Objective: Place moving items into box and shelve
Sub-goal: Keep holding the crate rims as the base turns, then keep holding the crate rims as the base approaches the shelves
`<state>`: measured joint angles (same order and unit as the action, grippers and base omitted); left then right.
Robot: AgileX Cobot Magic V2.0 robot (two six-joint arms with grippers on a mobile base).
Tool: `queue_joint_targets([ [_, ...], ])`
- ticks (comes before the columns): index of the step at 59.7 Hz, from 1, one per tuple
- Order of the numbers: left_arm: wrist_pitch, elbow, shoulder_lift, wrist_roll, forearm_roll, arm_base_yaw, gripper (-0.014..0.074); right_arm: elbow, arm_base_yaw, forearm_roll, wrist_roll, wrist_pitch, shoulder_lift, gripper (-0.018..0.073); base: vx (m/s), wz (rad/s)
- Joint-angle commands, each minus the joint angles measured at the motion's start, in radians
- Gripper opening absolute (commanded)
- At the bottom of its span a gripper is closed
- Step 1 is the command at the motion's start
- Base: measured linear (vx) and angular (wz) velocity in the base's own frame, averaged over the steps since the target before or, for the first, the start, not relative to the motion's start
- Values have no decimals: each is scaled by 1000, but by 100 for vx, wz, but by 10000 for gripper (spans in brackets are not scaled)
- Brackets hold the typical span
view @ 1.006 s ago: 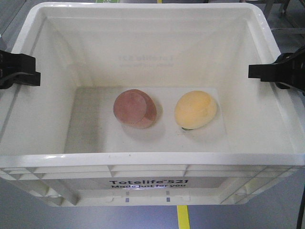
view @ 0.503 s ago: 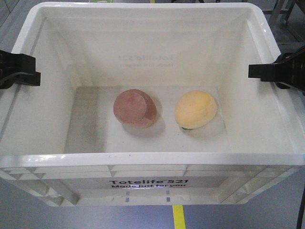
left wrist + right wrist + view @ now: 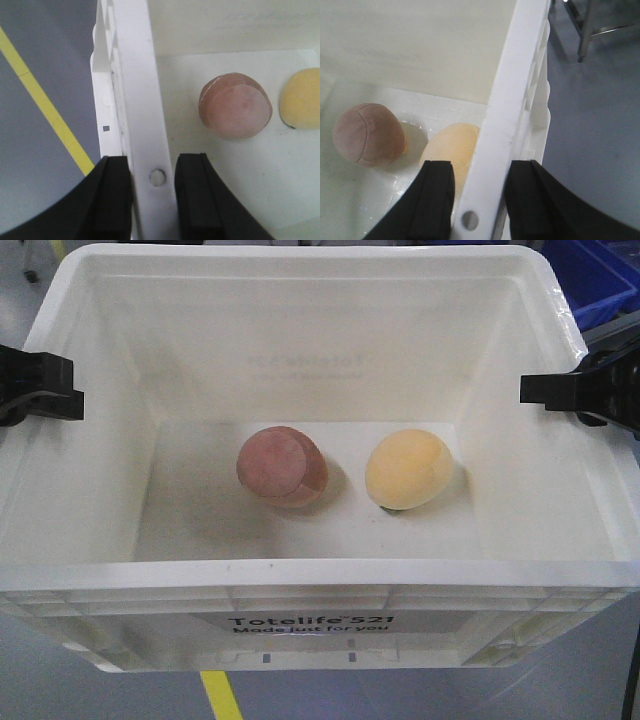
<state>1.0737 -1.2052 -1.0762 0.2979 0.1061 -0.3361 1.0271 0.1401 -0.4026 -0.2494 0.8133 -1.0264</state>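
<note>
Front view first: the big white box point(image 3: 300, 575) fills the shot, black print point(image 3: 310, 626) on its near wall. On its bottom lie both items, the reddish-brown lump point(image 3: 282, 466) just left of centre and the yellow-orange lump point(image 3: 408, 470) just right of centre, side by side with a small gap between them. The left gripper point(image 3: 55, 388) is clamped on the box's left rim and the right gripper point(image 3: 550, 390) on the right rim, at matching spots about halfway along each side. There's grey floor point(image 3: 100, 695) with a yellow line point(image 3: 220, 695) below, and a blue bin point(image 3: 600, 270) past the far right corner. Over to the left wrist: the left gripper point(image 3: 154, 180) has its black fingers point(image 3: 115, 195) pressed on either side of the left rim, drawn narrow around that wall. The reddish-brown lump point(image 3: 235, 105) sits inside, with the yellow-orange lump point(image 3: 302, 97) beyond it at the picture's edge and the yellow line point(image 3: 47, 107) outside the box. Now the right wrist: the right gripper point(image 3: 480, 200) pinches the right rim the same way, one finger inside and one outside. The yellow-orange lump point(image 3: 450, 147) lies nearest that wall, partly hidden behind the rim, and the reddish-brown lump point(image 3: 367, 134) lies further in. A metal frame point(image 3: 592, 25) stands out on the floor.
</note>
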Motion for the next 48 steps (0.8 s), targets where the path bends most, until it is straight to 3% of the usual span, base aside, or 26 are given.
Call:
queue_joint_targets([
  [1, -130, -48, 29, -11, 7, -4, -3, 43, -1, -43, -28, -114, 29, -6, 31, -62],
  [48, -130, -48, 29, -11, 5, -3, -3, 43, -1, -43, -28, -114, 29, -6, 28, -66],
])
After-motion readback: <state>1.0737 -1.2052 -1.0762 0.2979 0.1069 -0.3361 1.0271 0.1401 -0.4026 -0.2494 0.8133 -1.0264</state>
